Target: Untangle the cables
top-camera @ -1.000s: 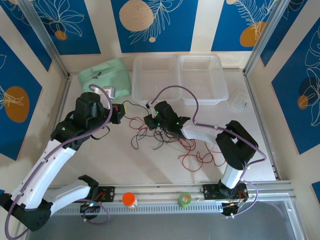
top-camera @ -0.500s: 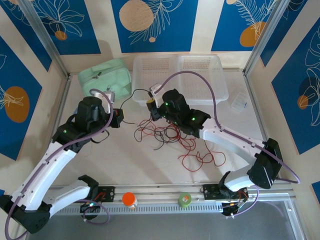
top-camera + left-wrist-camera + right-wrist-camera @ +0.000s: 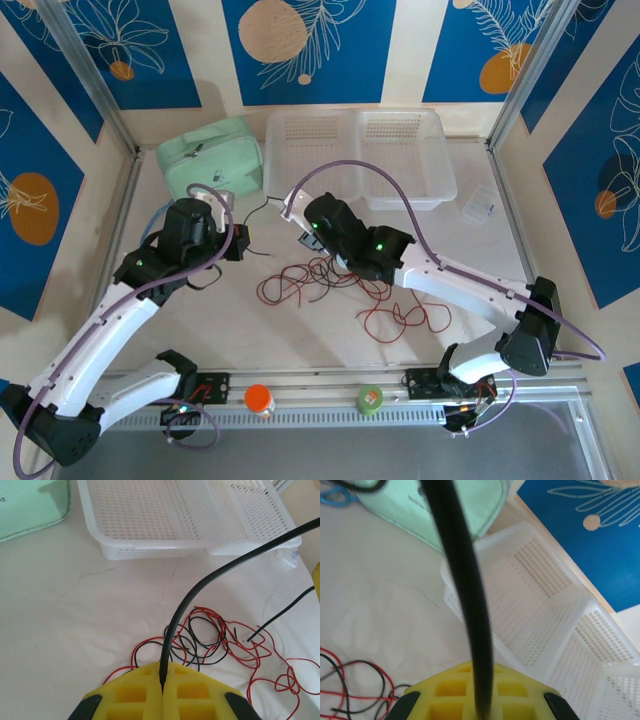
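A tangle of thin red and black cables (image 3: 322, 275) lies in the middle of the table, with a loose red loop (image 3: 400, 320) trailing to the right. One black cable (image 3: 262, 213) runs raised between the two grippers. My left gripper (image 3: 246, 241) is shut on its end; in the left wrist view the black cable (image 3: 200, 585) rises from the closed yellow fingers (image 3: 162, 669) above the pile (image 3: 210, 640). My right gripper (image 3: 297, 214) is shut on the same black cable (image 3: 462, 580), which comes up from between its fingers (image 3: 479, 670).
Two white perforated baskets (image 3: 360, 150) stand at the back, with a mint green pouch (image 3: 210, 155) to their left. A small clear box (image 3: 478, 207) lies at the right. An orange-capped bottle (image 3: 259, 399) and a green tape roll (image 3: 369, 400) sit on the front rail.
My right gripper has lifted away from the pile toward the back, carrying the black cable, and its elbow has swung out right. My left gripper has shifted slightly nearer.
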Robot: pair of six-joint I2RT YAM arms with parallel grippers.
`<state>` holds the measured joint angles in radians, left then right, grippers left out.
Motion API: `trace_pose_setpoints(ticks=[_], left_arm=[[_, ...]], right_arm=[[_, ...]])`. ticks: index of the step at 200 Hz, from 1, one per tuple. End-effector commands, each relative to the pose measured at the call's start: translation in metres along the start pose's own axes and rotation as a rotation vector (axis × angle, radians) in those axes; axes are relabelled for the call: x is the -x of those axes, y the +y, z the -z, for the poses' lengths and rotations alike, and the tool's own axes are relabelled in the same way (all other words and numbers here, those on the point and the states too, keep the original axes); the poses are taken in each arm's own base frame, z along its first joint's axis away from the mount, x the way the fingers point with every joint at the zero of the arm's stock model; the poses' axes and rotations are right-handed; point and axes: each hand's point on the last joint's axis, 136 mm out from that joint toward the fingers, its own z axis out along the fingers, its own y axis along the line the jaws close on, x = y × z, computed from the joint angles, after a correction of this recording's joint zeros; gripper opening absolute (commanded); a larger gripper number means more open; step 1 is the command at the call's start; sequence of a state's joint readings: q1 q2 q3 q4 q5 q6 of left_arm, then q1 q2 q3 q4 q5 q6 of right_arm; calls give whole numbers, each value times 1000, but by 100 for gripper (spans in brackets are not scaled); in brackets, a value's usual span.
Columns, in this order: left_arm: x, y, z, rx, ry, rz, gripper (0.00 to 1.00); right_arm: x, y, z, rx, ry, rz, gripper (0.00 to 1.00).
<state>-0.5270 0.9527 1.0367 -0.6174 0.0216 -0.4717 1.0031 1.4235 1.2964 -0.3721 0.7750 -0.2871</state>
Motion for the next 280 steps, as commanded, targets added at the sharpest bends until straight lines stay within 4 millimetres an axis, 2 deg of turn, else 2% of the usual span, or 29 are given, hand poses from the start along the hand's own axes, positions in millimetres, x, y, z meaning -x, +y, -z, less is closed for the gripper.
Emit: trace_pose_setpoints(ticks=[1, 29, 44, 62, 78, 97, 132, 175, 206, 228, 238, 247, 268, 280], left_arm=[[-3, 3, -2, 16, 1, 6, 0], [-13, 14, -6, 70, 33, 2, 0], [-19, 21, -7, 97, 51, -4, 0], [-24, 30, -5, 145, 71, -27, 0], [-23, 38, 0, 201, 84, -64, 0], [-18, 45, 9, 259, 92, -111, 0], [-4, 46, 20, 302, 109, -181, 0], [14, 42, 25, 324, 108, -227, 0], [30, 29, 21, 286, 87, -244, 0], [50, 16, 18, 255, 61, -267, 0], [61, 10, 17, 247, 44, -281, 0], [72, 4, 14, 239, 27, -294, 0], [101, -14, 6, 200, -24, -311, 0], [119, -25, 0, 174, -58, -314, 0]], right_arm=[[-29, 8, -9, 22, 76, -27, 0], [-66, 32, -24, 107, 164, -144, 0], [-86, 37, -30, 93, 217, -153, 0], [-105, 33, -32, 42, 285, -122, 0], [-115, 23, -30, -13, 330, -68, 0], [-118, 13, -26, -60, 355, 3, 0], [-119, -3, -21, -133, 378, 105, 0], [-122, -11, -22, -181, 410, 194, 0], [-120, -15, -20, -185, 402, 206, 0], [-117, -22, -17, -203, 396, 216, 0], [-115, -27, -14, -218, 393, 214, 4], [-114, -32, -11, -227, 386, 197, 14], [-110, -37, 2, -215, 357, 110, 48], [-108, -40, 13, -201, 336, 41, 60]])
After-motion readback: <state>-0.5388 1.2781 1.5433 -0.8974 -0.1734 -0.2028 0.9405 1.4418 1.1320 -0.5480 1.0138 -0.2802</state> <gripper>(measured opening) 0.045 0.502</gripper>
